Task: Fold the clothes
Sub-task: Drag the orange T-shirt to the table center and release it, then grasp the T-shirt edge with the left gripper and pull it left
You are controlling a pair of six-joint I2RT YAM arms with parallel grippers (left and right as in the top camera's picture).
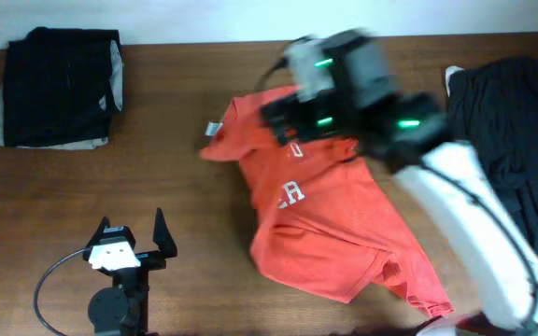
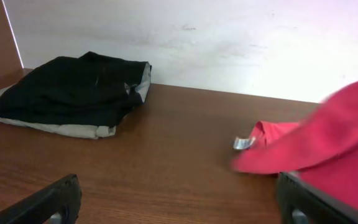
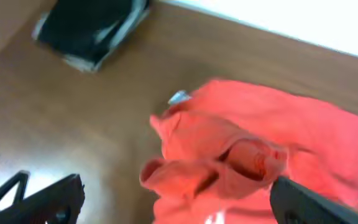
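I judge one part done: the folded black stack [image 1: 59, 84] sits at the far-left corner. The red T-shirt [image 1: 330, 224] lies rumpled mid-table, toward the right edge, not yet folded. A loose black garment [image 1: 512, 140] waits at the right edge. My right gripper [image 3: 176, 202] hovers over the shirt's far end, jaws wide and empty. My left gripper [image 1: 134, 229] rests by the near edge, jaws also wide.

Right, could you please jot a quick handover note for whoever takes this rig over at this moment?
Left pincer: open, empty, away from all the clothes.
Right pincer: open, above the red T-shirt near its collar end, gripping nothing.
Done: black stack folded, far left corner.
Left: T-shirt lies rumpled, unfolded; black garment heaped at the right edge.
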